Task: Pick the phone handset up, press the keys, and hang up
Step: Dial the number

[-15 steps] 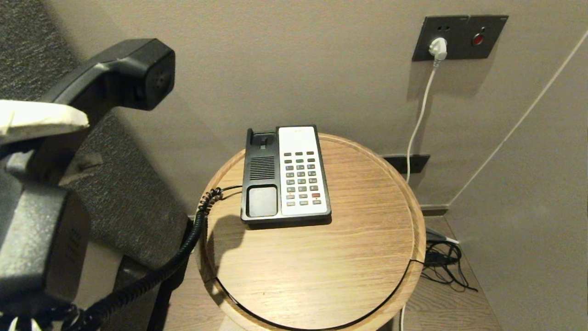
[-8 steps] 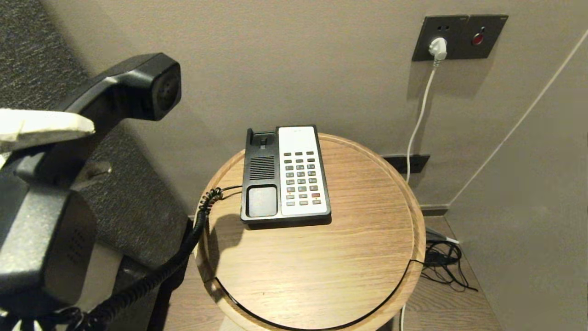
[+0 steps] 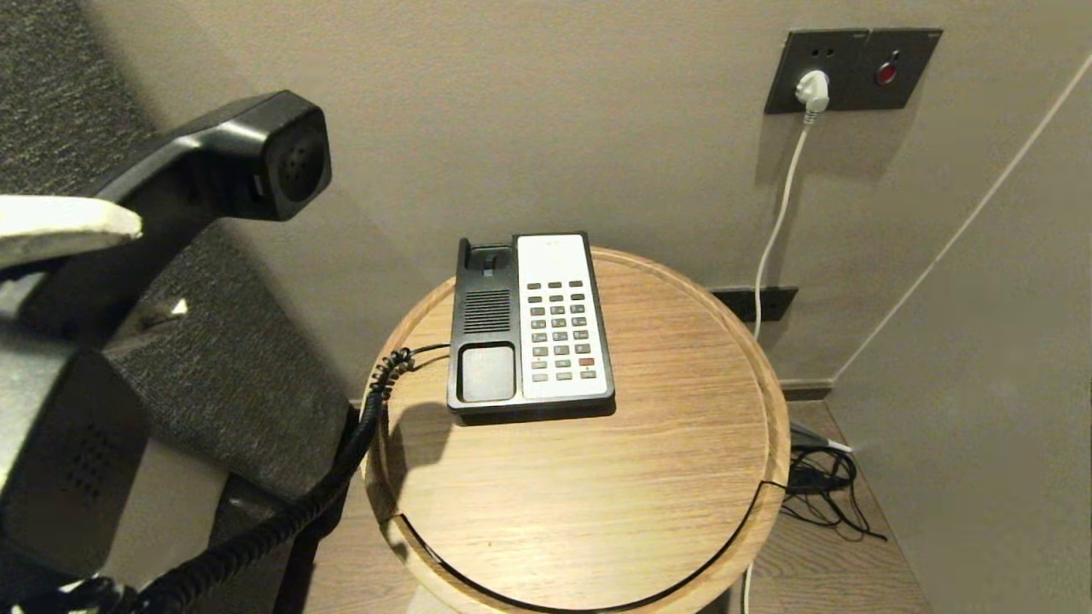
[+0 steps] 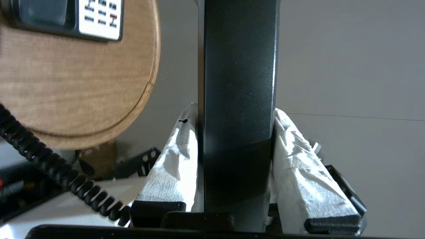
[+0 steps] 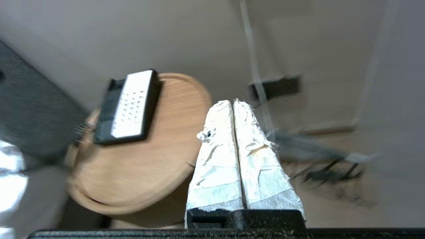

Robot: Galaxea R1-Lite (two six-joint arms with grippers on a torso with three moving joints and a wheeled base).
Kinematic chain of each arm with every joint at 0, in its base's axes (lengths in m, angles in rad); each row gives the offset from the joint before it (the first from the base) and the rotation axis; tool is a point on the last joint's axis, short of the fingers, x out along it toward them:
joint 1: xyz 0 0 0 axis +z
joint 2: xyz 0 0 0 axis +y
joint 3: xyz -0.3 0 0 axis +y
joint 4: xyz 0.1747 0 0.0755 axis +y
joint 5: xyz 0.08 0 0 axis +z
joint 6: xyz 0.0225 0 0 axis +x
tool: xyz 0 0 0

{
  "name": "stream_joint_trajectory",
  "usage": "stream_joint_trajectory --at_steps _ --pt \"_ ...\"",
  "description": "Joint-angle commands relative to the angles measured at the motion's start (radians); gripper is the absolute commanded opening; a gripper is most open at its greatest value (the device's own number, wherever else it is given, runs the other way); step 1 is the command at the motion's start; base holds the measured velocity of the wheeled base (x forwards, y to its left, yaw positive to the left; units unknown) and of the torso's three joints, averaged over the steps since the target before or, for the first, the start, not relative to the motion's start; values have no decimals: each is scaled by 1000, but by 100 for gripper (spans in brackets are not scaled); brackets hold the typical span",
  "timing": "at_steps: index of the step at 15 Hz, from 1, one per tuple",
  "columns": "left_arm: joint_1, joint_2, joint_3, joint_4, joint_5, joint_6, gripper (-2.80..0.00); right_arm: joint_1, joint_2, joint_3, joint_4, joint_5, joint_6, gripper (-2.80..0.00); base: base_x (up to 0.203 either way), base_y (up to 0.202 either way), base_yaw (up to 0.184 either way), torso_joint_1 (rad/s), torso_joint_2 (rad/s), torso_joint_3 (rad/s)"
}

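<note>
1. Nearest to me, the left gripper is clamped on the handset; its two fingers, wrapped in crinkled white padding, press the smooth black shaft from both sides.
2. From the head camera, the handset hangs in the air at my left, well clear of the table, its chunky perforated end turned toward the wall.
3. The black coiled cord sags from low at my left up to the table's left edge, then runs on to the phone base.
4. The right gripper has its padded white fingers pressed flat together, holding nothing; in its own blurred view it sits above and apart from the table.
5. The table is round, light wood with visible grain and a raised rim.
6. The base lies on the table's far half: a rectangular box, black on its left with a grille and empty cradle, white on its right with rows of small grey keys.
7. Farthest off, a dark wall plate carries a white plug with a cable hanging down.
</note>
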State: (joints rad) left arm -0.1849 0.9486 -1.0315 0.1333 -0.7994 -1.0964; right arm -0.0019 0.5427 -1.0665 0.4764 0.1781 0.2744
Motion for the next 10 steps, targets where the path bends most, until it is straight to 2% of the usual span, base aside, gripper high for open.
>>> stream_joint_trajectory --at_steps 1,3,4,6,8,10 --pt "15 9 -1 -1 -4 -7 -280 25 482 -206 45 39 13 -280 0 0 0 0 0 0" --pt "39 10 1 -1 -4 -4 -280 106 692 -302 77 68 27 -280 0 0 0 0 0 0" --pt "52 14 -2 -1 -6 -4 -280 188 779 -340 88 69 45 -280 0 0 0 0 0 0" --pt "55 31 -2 -1 -6 -2 -280 336 917 -377 80 -3 98 -280 0 0 0 0 0 0" --pt "55 36 3 -2 -6 0 -280 444 1037 -408 -16 -91 136 -280 0 0 0 0 0 0" --pt "55 35 10 -27 -7 -2 -280 556 1123 -475 -87 -129 152 -280 0 0 0 0 0 0"
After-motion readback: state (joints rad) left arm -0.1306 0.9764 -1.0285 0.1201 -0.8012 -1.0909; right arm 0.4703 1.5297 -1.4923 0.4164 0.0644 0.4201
